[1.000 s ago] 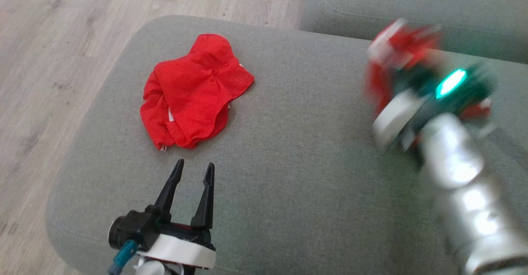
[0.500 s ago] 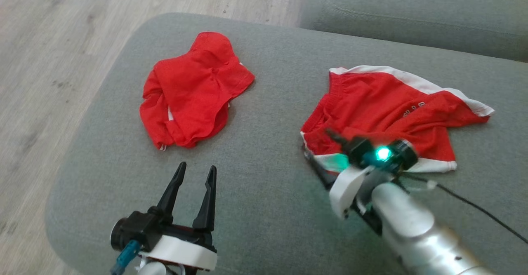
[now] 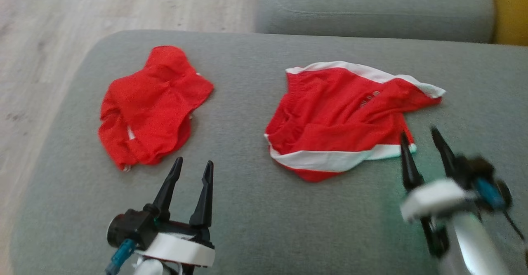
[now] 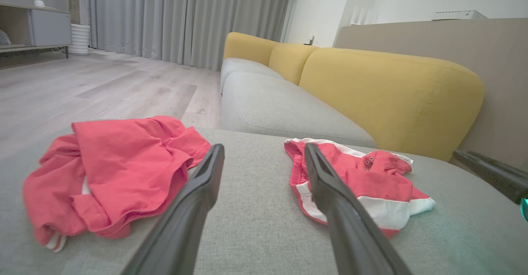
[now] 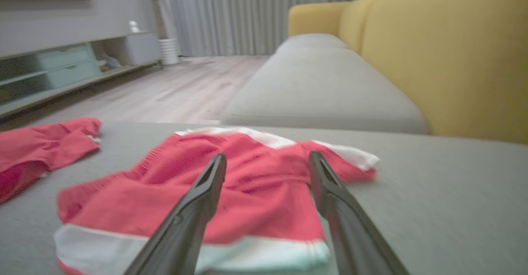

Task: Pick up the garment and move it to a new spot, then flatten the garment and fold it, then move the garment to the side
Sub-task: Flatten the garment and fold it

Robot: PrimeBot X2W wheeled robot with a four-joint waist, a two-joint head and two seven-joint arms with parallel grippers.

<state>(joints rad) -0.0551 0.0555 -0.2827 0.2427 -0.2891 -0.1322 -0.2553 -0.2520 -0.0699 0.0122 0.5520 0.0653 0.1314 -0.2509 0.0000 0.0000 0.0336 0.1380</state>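
**A:** Where's the right gripper?

**B:** Lower right of the head view. Its two dark fingers are spread wide with nothing between them. The tips sit at the lower right corner of the garment. The arm is blurred, so I cannot tell whether they touch it.

**A:** And the left gripper?

**B:** Lower left of centre, also spread wide and empty. It hovers over bare grey cushion, below the gap between the two red pieces.

**A:** So where exactly is the garment?

**B:** Right of centre on the cushion, lying crumpled. A white band runs along its lower edge and another white strip along the top. The smaller red cloth lies well apart at the left.

**A:** How will it handle?

**B:** I'd judge it light, thin and limp. It has no stiffness, so it will hang and bunch from wherever it's pinched. It may also drag on the cushion's weave rather than slide.

**A:** Best hold?

**B:** Probably the white bands at two separate corners, one per gripper, so it spreads when lifted. The folds overlap, so a pinch could catch two layers. The soft cushion should give enough to get a finger under an edge.
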